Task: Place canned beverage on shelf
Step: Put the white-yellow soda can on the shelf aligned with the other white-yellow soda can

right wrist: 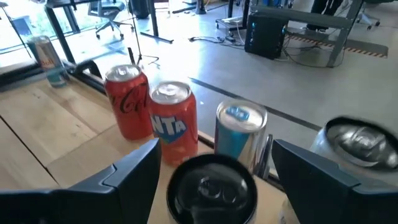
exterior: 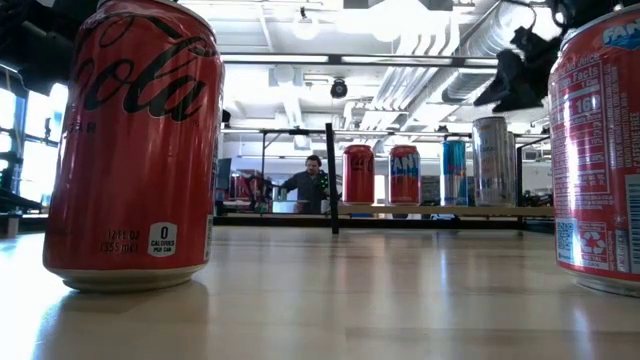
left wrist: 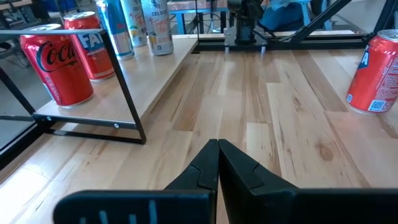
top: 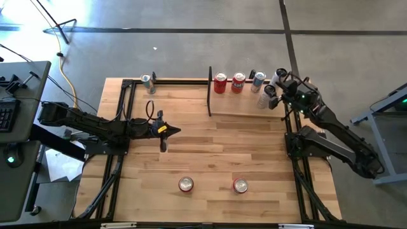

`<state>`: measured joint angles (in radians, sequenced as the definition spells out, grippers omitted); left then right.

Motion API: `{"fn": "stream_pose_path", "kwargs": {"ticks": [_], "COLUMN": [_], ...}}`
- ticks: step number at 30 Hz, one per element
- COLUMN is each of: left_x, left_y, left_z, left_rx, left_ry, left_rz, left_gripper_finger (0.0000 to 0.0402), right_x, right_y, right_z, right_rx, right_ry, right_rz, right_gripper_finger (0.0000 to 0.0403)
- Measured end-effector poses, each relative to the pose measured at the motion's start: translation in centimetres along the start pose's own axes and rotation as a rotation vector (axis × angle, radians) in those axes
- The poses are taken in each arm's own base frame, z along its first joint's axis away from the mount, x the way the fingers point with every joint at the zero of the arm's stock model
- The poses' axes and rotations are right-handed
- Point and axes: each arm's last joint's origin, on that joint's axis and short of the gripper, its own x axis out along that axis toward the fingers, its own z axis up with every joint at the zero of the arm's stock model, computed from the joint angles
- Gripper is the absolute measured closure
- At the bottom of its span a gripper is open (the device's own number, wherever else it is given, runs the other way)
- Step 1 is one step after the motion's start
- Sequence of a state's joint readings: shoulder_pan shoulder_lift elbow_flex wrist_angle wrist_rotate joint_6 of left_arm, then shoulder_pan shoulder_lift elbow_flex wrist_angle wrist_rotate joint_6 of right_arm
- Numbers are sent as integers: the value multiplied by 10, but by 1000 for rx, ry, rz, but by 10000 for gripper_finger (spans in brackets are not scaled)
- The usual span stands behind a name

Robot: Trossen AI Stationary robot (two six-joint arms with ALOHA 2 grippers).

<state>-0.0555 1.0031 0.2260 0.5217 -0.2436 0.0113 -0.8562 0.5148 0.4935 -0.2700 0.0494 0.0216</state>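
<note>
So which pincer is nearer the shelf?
Right. The right pincer hovers open over the shelf's cans at its far end; the left pincer waits shut mid-table, short of the shelf's divider.

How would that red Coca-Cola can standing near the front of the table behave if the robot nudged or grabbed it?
The red Coca-Cola can stands upright on smooth wooden table, so a low push would probably slide it; a high one might tip it. Tipped, its round body would likely roll. Its glossy metal wall looks slippery and thin, so a hard squeeze could dent it. Whether it is full cannot be told.
</note>
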Motion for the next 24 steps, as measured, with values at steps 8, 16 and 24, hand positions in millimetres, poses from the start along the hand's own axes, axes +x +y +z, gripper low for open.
{"fn": "stream_pose_path", "kwargs": {"ticks": [8, 16, 24], "left_x": [0, 0, 0], "left_y": [0, 0, 0], "left_z": [0, 0, 1], "left_rx": [0, -11, -11], "left_ry": [0, 0, -7], "left_rz": [3, 6, 7], "left_gripper_finger": [401, 401, 401], "right_x": [-14, -7, 13], "right_y": [0, 11, 44], "right_z": [26, 41, 82], "right_rx": [80, 80, -78], "right_ry": [-14, 60, 226], "right_rz": [-2, -39, -15], "right_gripper_finger": [126, 255, 385]}}
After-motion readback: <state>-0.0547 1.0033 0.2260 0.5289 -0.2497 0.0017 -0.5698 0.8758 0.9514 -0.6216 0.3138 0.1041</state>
